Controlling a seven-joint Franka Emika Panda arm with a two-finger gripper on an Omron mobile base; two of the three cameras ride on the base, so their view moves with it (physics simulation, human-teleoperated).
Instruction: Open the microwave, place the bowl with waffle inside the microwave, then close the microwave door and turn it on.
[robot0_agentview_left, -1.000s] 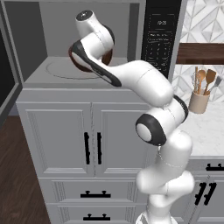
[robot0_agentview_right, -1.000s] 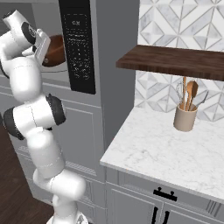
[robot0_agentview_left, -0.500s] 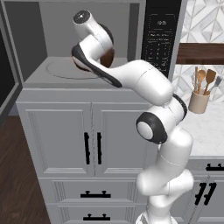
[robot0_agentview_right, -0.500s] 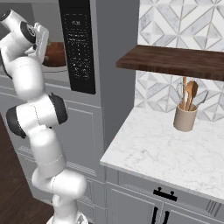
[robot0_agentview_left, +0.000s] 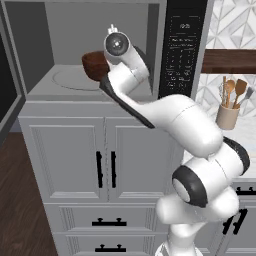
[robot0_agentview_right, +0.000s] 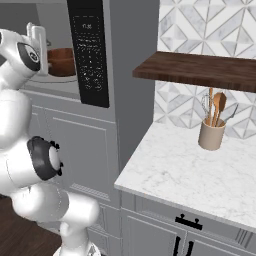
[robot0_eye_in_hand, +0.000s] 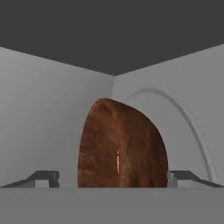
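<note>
The microwave stands open, its black keypad panel on the right. The microwave door hangs swung out at the left edge. The reddish-brown bowl sits inside the cavity on the round turntable, also seen as the bowl from the right. In the hand view the bowl lies between the two spread fingertips, with a gap on one side. My gripper is open around it. The waffle is hidden inside the bowl.
Grey cabinet doors and drawers sit under the microwave. To the right are a marble counter, a beige utensil crock and a dark wooden shelf. The cavity walls close in on both sides of my hand.
The jaws have spread wide and let go of the bowl, which stays on the turntable. My hand has dropped lower and shifted slightly right in the left base view.
</note>
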